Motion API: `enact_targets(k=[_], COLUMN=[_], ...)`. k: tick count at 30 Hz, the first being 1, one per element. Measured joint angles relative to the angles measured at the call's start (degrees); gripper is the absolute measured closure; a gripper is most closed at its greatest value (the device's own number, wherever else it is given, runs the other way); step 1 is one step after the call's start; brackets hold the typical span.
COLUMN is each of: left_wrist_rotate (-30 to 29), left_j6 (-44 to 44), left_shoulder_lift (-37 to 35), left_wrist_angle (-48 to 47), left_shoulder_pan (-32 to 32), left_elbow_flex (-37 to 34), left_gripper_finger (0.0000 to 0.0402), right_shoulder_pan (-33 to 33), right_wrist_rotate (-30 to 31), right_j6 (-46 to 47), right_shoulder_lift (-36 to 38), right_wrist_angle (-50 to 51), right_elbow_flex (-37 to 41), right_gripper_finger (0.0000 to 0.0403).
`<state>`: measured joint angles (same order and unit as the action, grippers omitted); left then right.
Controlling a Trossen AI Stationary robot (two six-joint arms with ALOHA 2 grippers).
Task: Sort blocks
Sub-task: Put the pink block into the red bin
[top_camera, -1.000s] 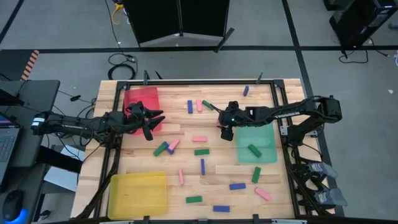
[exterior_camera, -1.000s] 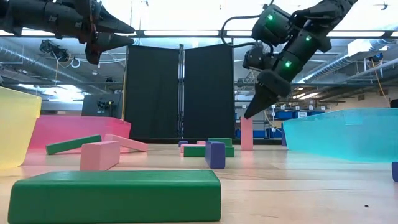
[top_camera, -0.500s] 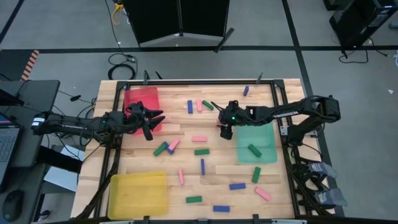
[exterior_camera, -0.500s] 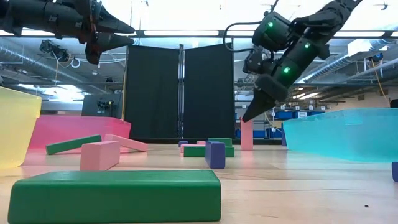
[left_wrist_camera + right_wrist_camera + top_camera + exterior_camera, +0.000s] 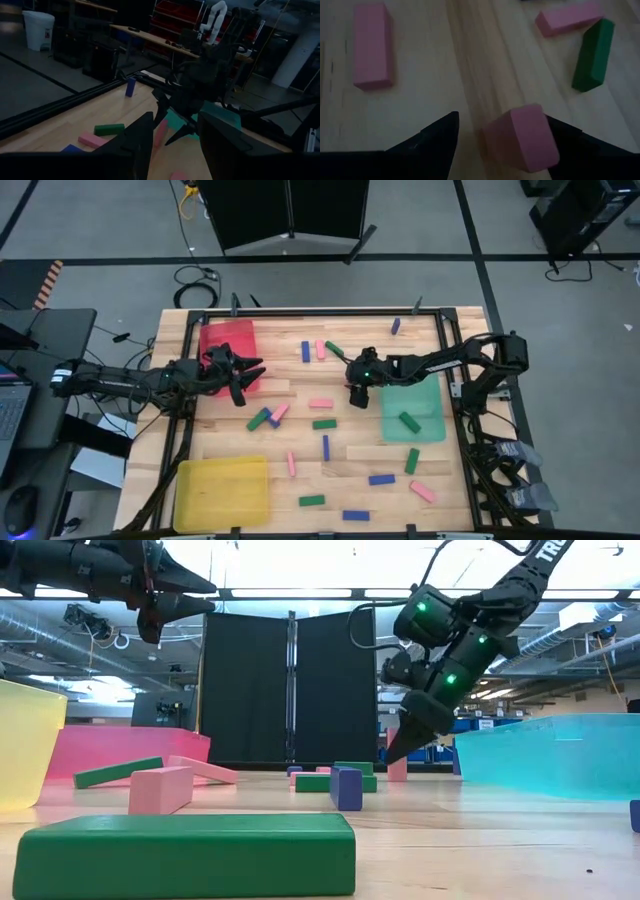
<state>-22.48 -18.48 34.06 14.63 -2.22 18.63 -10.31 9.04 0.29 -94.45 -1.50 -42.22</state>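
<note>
Blocks (image 5: 324,424) lie scattered over the wooden table (image 5: 230,445): short bars in flat pink, green and blue, most on their sides and pointing every which way. Near the front edge, a green one (image 5: 185,855) lies flat and fills the low view's foreground. A blue one (image 5: 635,816) is cut off at that view's right border. The yellow tray (image 5: 220,490) sits in the near left corner.

Farther in, the right gripper (image 5: 356,394) hangs just beside the green tray's (image 5: 425,400) left edge, over a pink block (image 5: 520,137) standing on end. Its fingers are apart, one on each side of the block's top. A gap shows on one side; whether the other finger touches the block, I cannot tell. From above, the arm hides this block entirely, and from table height the fingertips cover part of it. A single green block (image 5: 408,422) lies inside the green tray.

The left gripper (image 5: 245,375) hovers high by the red tray's (image 5: 225,338) right edge, fingers spread and holding nothing. Its own camera is dim, and the right arm shows there only as a dark shape.
</note>
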Motion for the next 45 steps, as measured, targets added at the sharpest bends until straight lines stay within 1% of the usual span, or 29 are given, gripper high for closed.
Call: enact_targets(k=[5,13,18,22,24,28,31,33,35,38,42,45], left_wrist_rotate=[0.00,0.02,0.01,0.07,0.07,0.07,0.15,0.31,0.33,0.32,0.33,0.33], left_j6=[0.00,0.00,-0.02,-0.22,-0.23,-0.05,1.74,2.91,3.06,2.94,1.67,1.57], left_shoulder_lift=[0.00,0.00,0.00,0.00,0.00,-0.51,-1.61,-2.71,-3.99,-5.65,-7.27,-7.63], left_wrist_angle=[0.11,0.09,0.07,0.07,0.53,4.75,7.95,8.55,8.06,6.92,4.95,4.79], left_shoulder_pan=[0.00,-0.01,0.00,0.00,-0.01,0.00,0.00,-0.01,0.00,-0.02,-0.02,-0.02], left_elbow_flex=[0.00,0.00,-0.01,0.00,0.00,-0.02,0.00,0.02,0.04,0.07,0.07,0.07], left_gripper_finger=[0.0240,0.0240,0.0240,0.0240,0.0240,0.0240,0.0240,0.0240,0.0240,0.0240,0.0240,0.0240], right_shoulder_pan=[0.00,-0.02,-0.02,0.47,0.98,1.68,2.07,2.52,3.00,3.62,3.63,3.49], right_wrist_rotate=[-0.11,0.28,-1.02,-1.18,-1.22,-0.48,1.66,1.64,1.58,1.30,-2.61,-3.19], right_j6=[0.00,-0.30,0.24,1.03,0.97,1.05,1.55,2.44,2.72,2.52,2.48,2.54], right_shoulder_lift=[-0.14,-0.14,-0.14,-0.14,-0.14,-1.54,-6.65,-11.32,-16.04,-22.56,-30.19,-35.87], right_wrist_angle=[-0.09,-0.27,-2.37,-4.13,-7.60,-18.47,-24.82,-28.32,-30.53,-30.63,-30.61,-30.10], right_elbow_flex=[0.00,0.00,-0.27,-3.52,-5.45,-9.10,-12.58,-16.35,-21.79,-30.53,-41.88,-50.07], right_gripper_finger=[0.0200,0.0330,0.0333,0.0333,0.0333,0.0333,0.0333,0.0333,0.0333,0.0333,0.0333,0.0333])
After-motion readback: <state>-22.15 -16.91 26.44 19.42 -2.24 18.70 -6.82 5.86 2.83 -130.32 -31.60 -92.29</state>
